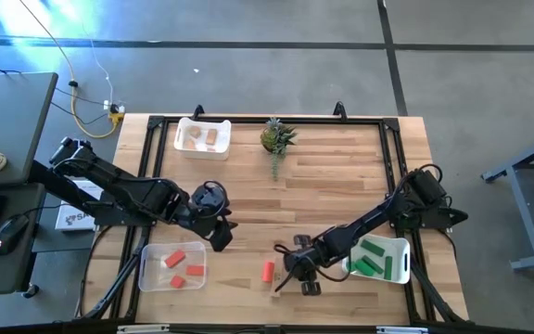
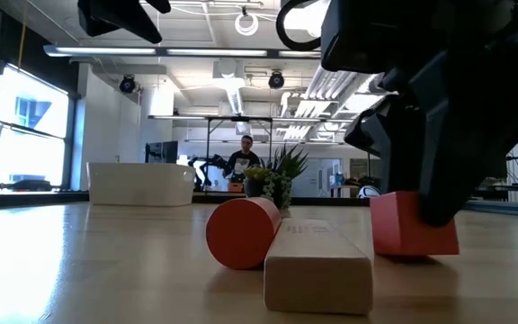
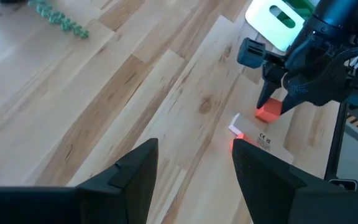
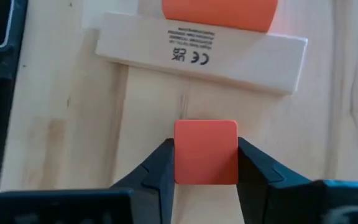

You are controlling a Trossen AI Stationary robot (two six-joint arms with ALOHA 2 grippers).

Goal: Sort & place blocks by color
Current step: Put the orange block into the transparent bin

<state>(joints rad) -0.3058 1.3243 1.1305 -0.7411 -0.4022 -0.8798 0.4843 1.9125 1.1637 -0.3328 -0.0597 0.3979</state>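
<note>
A red-orange cube (image 4: 206, 155) sits between the fingers of my right gripper (image 4: 206, 148), near the table's front middle (image 1: 297, 266). Just left of it lie a tan bar (image 4: 201, 51) with small print and a red-orange cylinder (image 1: 268, 271), side by side on the table. My left gripper (image 3: 194, 149) is open and holds nothing; it hovers beside the clear bin (image 1: 148, 278), which holds three red-orange blocks (image 1: 176, 259). Green blocks (image 1: 374, 255) lie in a white bin at the right. Tan blocks (image 1: 204, 137) lie in a white bin at the far left. My right gripper pinches the red-orange cube by two opposite side faces (image 4: 178, 163), one finger on each. The fingers (image 2: 439, 153) slant down onto it from above and from the table's right. The cube's underside (image 2: 412, 252) is at the table top, and it stands about level.
A small potted plant (image 1: 276, 139) stands at the far middle, with a green sprig (image 3: 61, 22) lying near it. The middle of the table (image 1: 323, 186) is bare wood. A black frame (image 1: 392, 158) runs round the table's edges. A person shows far off in the room (image 2: 245, 155).
</note>
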